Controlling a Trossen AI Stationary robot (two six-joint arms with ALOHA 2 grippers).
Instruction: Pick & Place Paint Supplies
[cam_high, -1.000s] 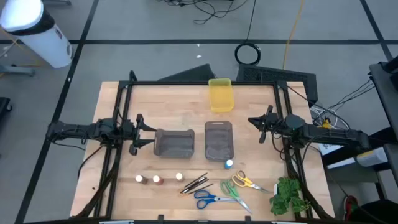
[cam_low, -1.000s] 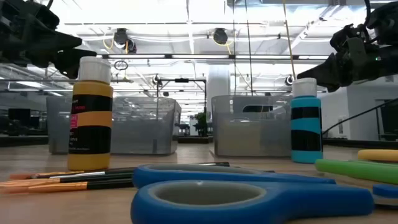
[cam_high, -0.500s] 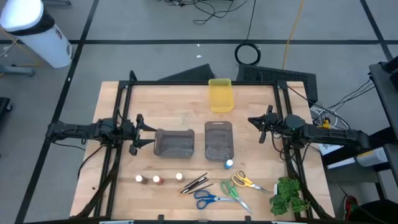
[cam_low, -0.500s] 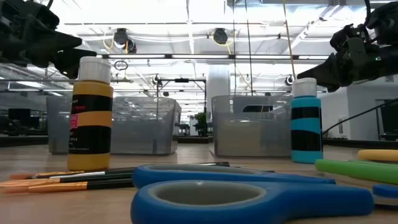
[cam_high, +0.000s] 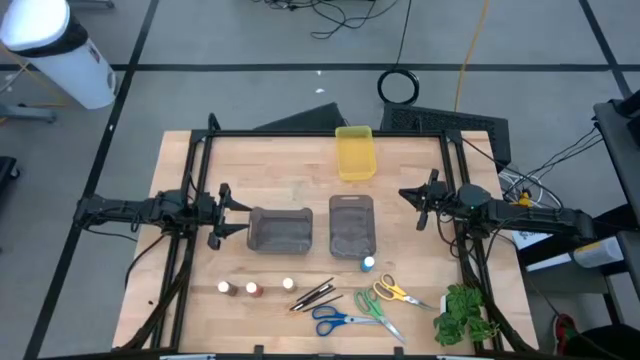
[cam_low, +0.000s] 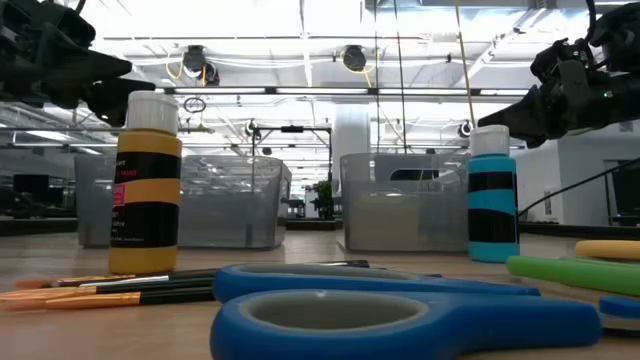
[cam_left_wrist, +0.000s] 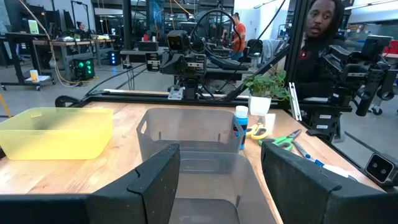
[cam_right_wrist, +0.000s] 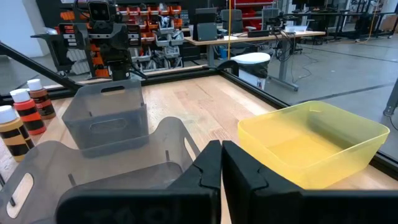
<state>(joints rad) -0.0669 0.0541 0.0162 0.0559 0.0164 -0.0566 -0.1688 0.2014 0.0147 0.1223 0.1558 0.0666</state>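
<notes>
Near the table's front edge stands a row of small paint pots (cam_high: 256, 288), and a blue pot (cam_high: 368, 264) stands farther right. Beside them lie dark brushes (cam_high: 314, 294) and scissors with blue (cam_high: 335, 320), green (cam_high: 376, 309) and yellow (cam_high: 395, 292) handles. In the low view a yellow-banded pot (cam_low: 146, 185) and the blue pot (cam_low: 491, 195) stand upright behind the blue scissors (cam_low: 400, 315). My left gripper (cam_high: 240, 216) hovers open at the table's left, pointing level at a grey bin (cam_high: 280, 229). My right gripper (cam_high: 405, 196) hovers shut at the right, holding nothing.
Two grey bins (cam_high: 352, 225) stand mid-table, and a yellow bin (cam_high: 354, 152) stands at the far edge. A leafy green plant (cam_high: 463, 315) lies at the near right corner. A black frame (cam_high: 200, 150) rims the table. A person (cam_left_wrist: 320, 37) shows beyond the table in the left wrist view.
</notes>
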